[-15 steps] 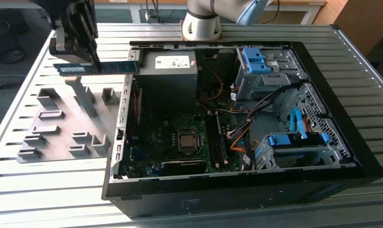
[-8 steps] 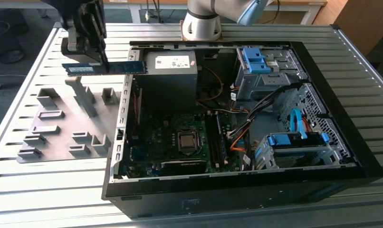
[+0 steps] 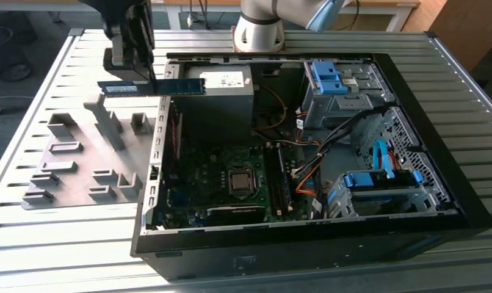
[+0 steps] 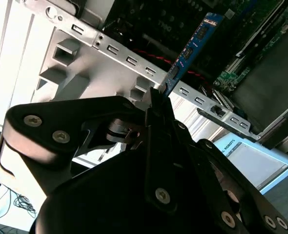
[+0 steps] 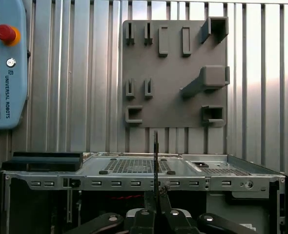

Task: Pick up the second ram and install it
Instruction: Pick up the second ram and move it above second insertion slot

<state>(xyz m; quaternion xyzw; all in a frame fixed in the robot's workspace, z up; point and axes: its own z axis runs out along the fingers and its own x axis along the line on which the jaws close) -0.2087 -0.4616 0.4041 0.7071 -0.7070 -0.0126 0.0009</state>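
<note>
So the gripper [image 3: 140, 82] is pinching the ram [image 3: 152, 87] by its top edge, level and in the air between the grey holder plate [image 3: 87, 152] and the open PC case [image 3: 311, 159], presumably so the contact edge stays free for a slot.

We see the second ram [image 3: 151, 88] clamped in the gripper [image 3: 133, 67], held above the case wall [image 3: 160, 146] with clear air beneath. Grey holder blocks [image 3: 107, 125] rise just beside it; loose cables [image 3: 311, 160] cross the open case interior.
</note>
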